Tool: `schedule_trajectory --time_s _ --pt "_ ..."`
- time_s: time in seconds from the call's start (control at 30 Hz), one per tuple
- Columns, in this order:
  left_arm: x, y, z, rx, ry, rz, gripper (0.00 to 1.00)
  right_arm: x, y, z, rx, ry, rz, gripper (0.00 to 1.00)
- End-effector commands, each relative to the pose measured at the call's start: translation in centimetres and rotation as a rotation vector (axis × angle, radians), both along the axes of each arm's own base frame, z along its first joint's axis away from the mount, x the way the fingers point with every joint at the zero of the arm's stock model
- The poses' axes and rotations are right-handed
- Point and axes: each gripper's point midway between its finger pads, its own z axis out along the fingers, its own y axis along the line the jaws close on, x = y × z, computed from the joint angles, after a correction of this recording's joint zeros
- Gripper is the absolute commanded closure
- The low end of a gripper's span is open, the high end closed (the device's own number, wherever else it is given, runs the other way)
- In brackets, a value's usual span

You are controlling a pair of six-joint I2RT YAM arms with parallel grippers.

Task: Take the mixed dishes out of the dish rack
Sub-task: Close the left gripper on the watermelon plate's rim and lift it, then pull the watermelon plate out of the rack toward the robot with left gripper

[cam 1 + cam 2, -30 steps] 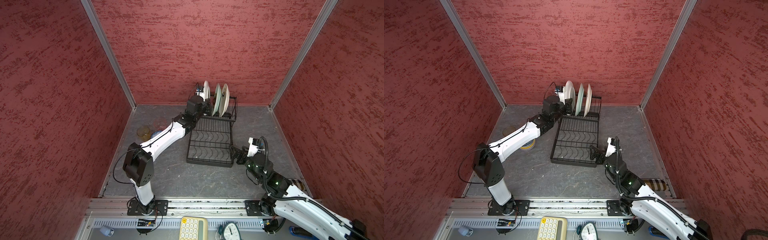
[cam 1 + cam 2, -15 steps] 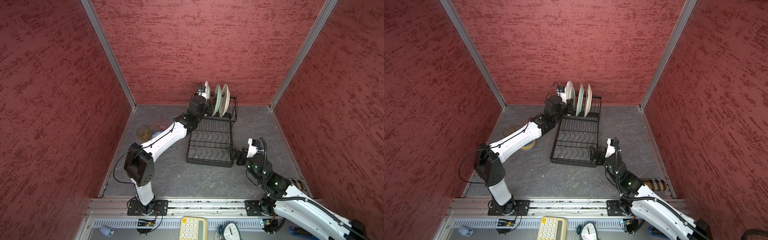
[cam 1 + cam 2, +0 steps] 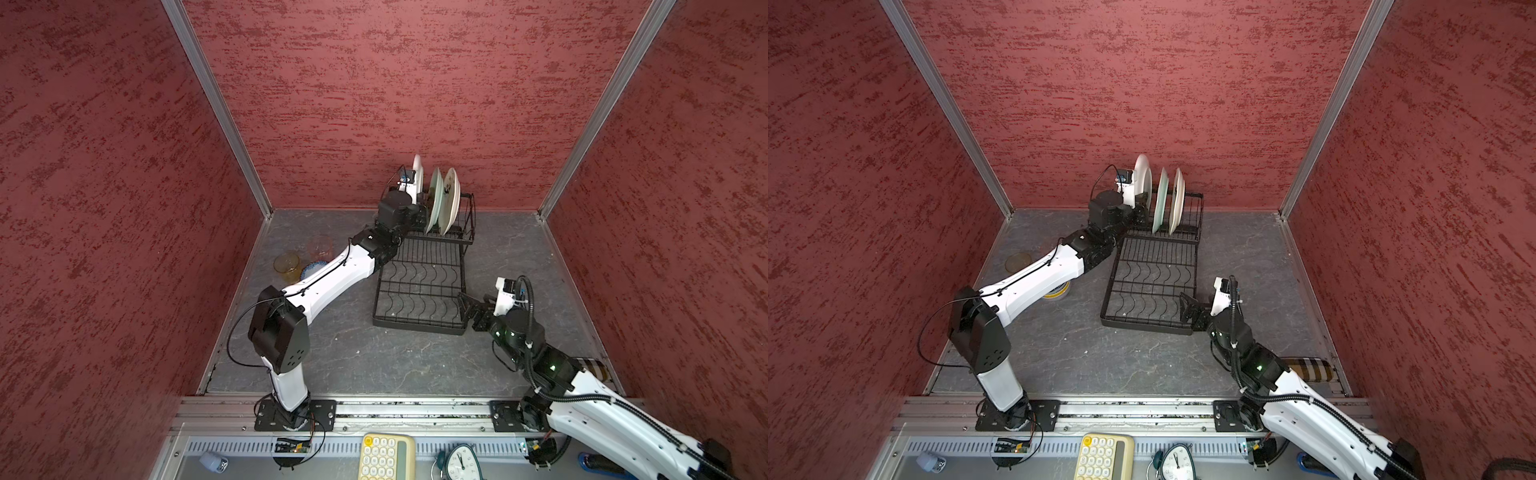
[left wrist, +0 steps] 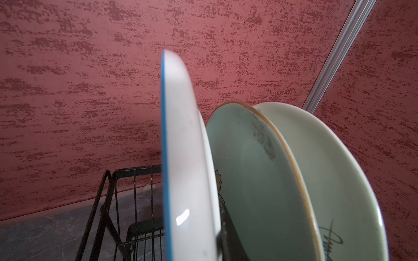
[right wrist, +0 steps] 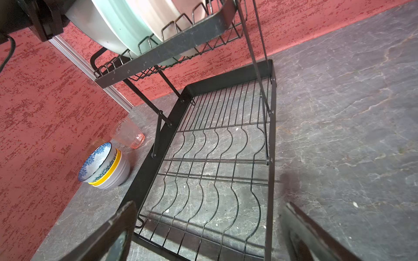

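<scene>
My left gripper [image 3: 417, 209] is pinched narrow on the rim of the white round plate with the blue edge [image 4: 185, 146]. One dark finger [image 4: 228, 239] presses the face turned toward its neighbours. The plate stands on edge, and a grip at the rim lets me draw it straight up out of its slot. It rides higher than the others, though I cannot tell whether its foot has cleared the wires or sits in them. Just beyond that finger stand the pale green glazed plate [image 4: 248, 169] and the cream plate with a dark drawn motif [image 4: 328, 169]. Both are upright in the raised slotted basket of the black wire dish rack [image 3: 419, 286], close enough that any sideways lean would knock them. My right gripper [image 3: 469, 308] hangs wide open, jaws either side of the flat tray's near corner, gripping nothing; I judge it is placed to steady the rack. Behind my left forearm, on the grey stone-look table [image 3: 374, 357], sit the nested blue-white, yellow and lavender bowls [image 5: 104, 167], the pink glass tumbler [image 5: 127, 133] and the amber glass tumbler [image 3: 287, 264], already unloaded.
</scene>
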Motion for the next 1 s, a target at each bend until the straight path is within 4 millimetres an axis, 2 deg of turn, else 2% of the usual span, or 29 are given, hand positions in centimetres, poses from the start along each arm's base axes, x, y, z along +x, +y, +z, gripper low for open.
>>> schedule_trajectory --time_s 0.0,0.2,0.47,0.63,0.77,0.97 --pt "-2.5 1.7 9.1 -0.14 -0.238 0.004 1.0 -0.2 -0.3 -0.4 0.006 0.01 -0.004 0.01" --pt "-4.1 2.4 10.7 -0.139 -0.285 -0.002 1.0 -0.2 -0.3 -0.2 0.014 0.007 -0.008 0.01" --pt "-5.8 3.3 11.2 -0.136 -0.31 -0.002 1.0 -0.1 -0.2 -0.3 0.012 0.01 -0.005 0.01" --pt "-8.4 4.4 11.3 -0.161 -0.318 -0.014 1.0 -0.1 -0.2 -0.2 0.017 0.011 -0.008 0.01" --pt "-10.7 5.5 10.8 -0.157 -0.304 -0.022 1.0 0.1 0.2 0.0 0.025 0.009 0.002 0.01" --pt "-13.5 6.9 8.4 -0.131 -0.261 -0.003 1.0 0.5 0.9 -0.1 0.031 0.017 0.018 0.01"
